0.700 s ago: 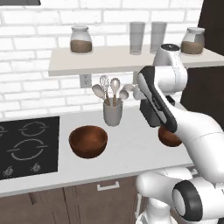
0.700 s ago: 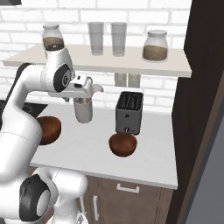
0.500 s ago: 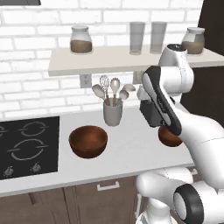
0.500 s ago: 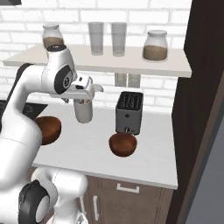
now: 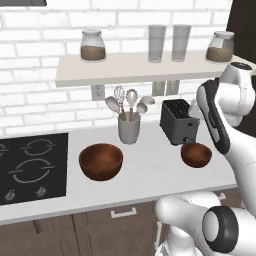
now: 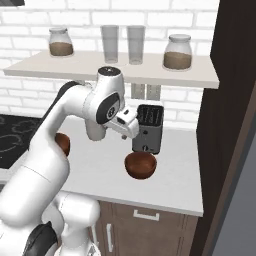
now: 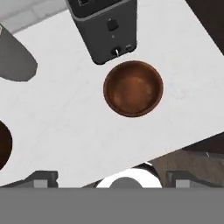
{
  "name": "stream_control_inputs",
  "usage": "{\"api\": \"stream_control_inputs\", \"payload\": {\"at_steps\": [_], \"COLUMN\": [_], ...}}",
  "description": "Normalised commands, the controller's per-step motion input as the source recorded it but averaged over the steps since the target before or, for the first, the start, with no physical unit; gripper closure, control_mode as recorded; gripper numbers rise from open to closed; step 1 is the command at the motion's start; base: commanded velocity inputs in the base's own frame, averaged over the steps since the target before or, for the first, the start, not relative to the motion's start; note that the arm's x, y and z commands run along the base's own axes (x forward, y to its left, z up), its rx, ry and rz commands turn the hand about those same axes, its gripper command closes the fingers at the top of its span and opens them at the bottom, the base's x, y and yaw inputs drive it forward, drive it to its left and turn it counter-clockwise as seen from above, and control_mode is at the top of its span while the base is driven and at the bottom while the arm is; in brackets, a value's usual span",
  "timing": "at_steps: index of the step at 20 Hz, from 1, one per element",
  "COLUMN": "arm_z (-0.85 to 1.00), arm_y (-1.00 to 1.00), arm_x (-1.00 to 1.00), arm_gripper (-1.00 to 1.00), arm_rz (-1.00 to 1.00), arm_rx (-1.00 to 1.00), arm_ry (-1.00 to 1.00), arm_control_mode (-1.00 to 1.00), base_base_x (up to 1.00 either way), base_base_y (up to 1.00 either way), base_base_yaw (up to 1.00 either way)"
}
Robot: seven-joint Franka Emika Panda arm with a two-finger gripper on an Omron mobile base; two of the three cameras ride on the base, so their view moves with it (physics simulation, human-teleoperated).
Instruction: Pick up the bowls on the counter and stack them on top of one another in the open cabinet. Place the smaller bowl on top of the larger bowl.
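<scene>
The smaller bowl (image 7: 133,88) stands on the pale counter (image 5: 150,172) just in front of the toaster, dark reddish-brown and empty; it is also in the base views (image 5: 196,154) (image 6: 140,165). The larger bowl (image 5: 101,161) sits further left, in front of the utensil cup, and my arm half hides it in the right base view (image 6: 62,144). My gripper (image 7: 113,178) hangs above the smaller bowl, looking down at it, open, with its fingertips (image 7: 42,176) wide apart and nothing between them. The open cabinet (image 5: 135,68) (image 6: 115,71) runs along the brick wall above.
A dark toaster (image 5: 179,121) (image 7: 105,26) stands right behind the smaller bowl. A grey utensil cup (image 5: 129,129) is behind the larger bowl. Two jars (image 5: 92,46) (image 5: 220,47) and two glasses (image 5: 157,43) occupy the shelf. A black cooktop (image 5: 30,167) lies left; a dark tall cabinet (image 6: 235,125) right.
My arm has swung right: the hand has gone from beside the utensil cup to above the smaller bowl. Both bowls have stayed put.
</scene>
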Motion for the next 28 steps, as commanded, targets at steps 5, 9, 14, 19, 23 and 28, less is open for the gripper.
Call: {"api": "stream_control_inputs", "payload": {"at_steps": [5,9,14,19,23,28], "arm_z": [-0.46,-0.80,-0.91,-0.54,-0.36,-0.03], "arm_y": [-1.00,-1.00,-0.67,0.03,0.34,0.47], "arm_x": [0.03,0.09,0.01,0.05,0.04,0.06], "arm_gripper": [-1.00,-1.00,-1.00,-1.00,-1.00,-1.00], "arm_rz": [-0.48,-0.36,-0.22,-0.01,0.00,0.00], "arm_rx": [0.08,0.07,0.16,0.23,0.19,0.05], "arm_ry": [0.18,0.19,0.19,0.03,0.00,0.01], "arm_control_mode": [-1.00,-1.00,-1.00,-1.00,-1.00,-1.00], "base_base_x": [0.00,0.00,0.00,0.00,0.00,0.00], "base_base_y": [0.00,0.00,0.00,0.00,0.00,0.00], "base_base_yaw": [0.00,0.00,0.00,0.00,0.00,0.00]}}
